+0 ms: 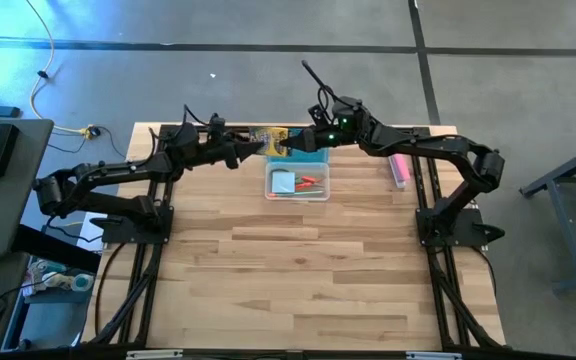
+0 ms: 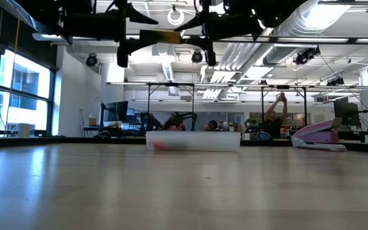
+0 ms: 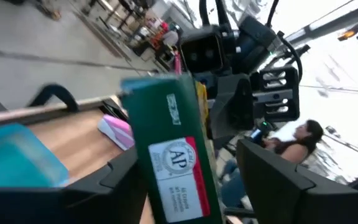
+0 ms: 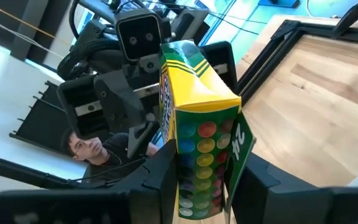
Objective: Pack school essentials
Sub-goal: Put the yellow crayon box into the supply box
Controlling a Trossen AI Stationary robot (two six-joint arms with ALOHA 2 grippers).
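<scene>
The yellow-green crayon pack (image 1: 271,139) hangs in the air between my two grippers, above the far middle of the table and just beyond the clear box (image 1: 320,194). My right gripper (image 1: 294,146) is shut on the pack (image 4: 201,106). My left gripper (image 1: 242,151) faces it from the other side. It is open, its fingers (image 3: 272,180) standing on either side of the pack's green end (image 3: 173,155), with a gap showing on one side. In the box lie a light-blue note pad (image 1: 283,182) and red and orange pieces (image 1: 311,183). My right gripper pinches the crayon pack between its two fingers (image 4: 160,180), on two opposite faces near one end (image 4: 197,186). The fingers come about level from the table's right. The pack is lifted clear and sticks out past the fingertips toward my left gripper.
A pink oblong bar (image 1: 399,168) lies near the table's far right edge; it also shows in the low view (image 2: 318,136). The clear box (image 2: 193,140) stands on the table below both grippers. Bare wood (image 1: 298,280) stretches from the box to the near edge. A person sits beyond the table (image 3: 303,140).
</scene>
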